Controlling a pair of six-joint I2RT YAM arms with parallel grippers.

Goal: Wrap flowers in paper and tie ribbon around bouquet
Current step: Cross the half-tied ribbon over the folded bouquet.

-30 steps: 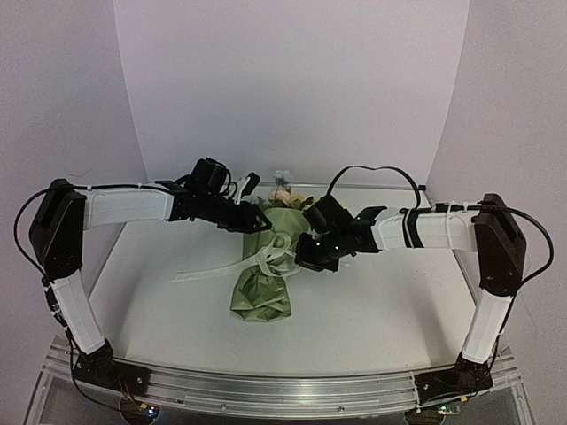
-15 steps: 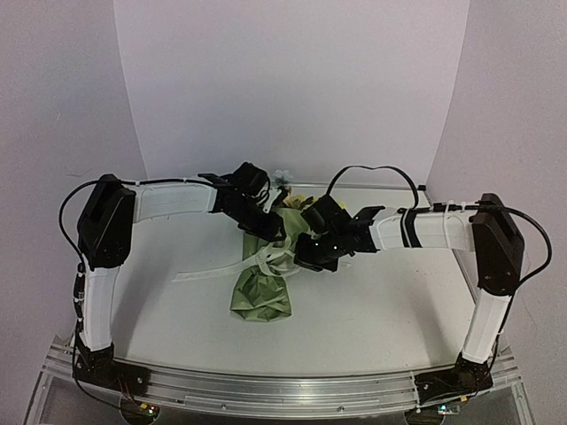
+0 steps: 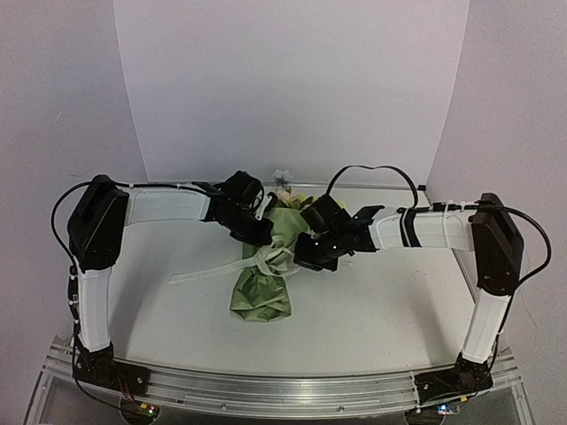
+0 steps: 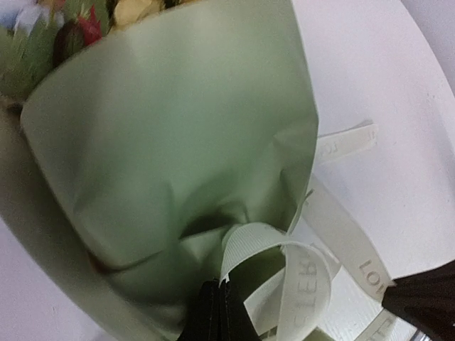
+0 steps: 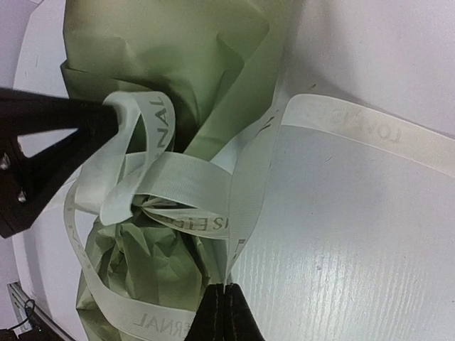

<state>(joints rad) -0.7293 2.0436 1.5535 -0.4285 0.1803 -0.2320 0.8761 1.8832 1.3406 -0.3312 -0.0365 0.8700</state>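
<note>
Left claw (image 4: 219, 310) is sitting fully pinched together, clamping one loop of the cream ribbon (image 5: 178, 186) right at the neck of the bouquet (image 3: 263, 285). In the right wrist view its black fingers (image 5: 57, 114) are biting that loop. Right claw (image 5: 226, 314) is also squeezing closed, and it looks like it's gripping another strand of the same ribbon running down to its tips, though the contact spot is getting cut off at the frame edge, so I'm not totally sure. The ribbon is going around the narrow part of the olive-green paper (image 4: 178, 135) in a loose knot, with one lettered tail trailing off to the left across the table (image 3: 390, 310). The bouquet is lying mid-table, flowers (image 3: 285, 193) pointing toward the far side and the crumpled end facing the near edge.
</note>
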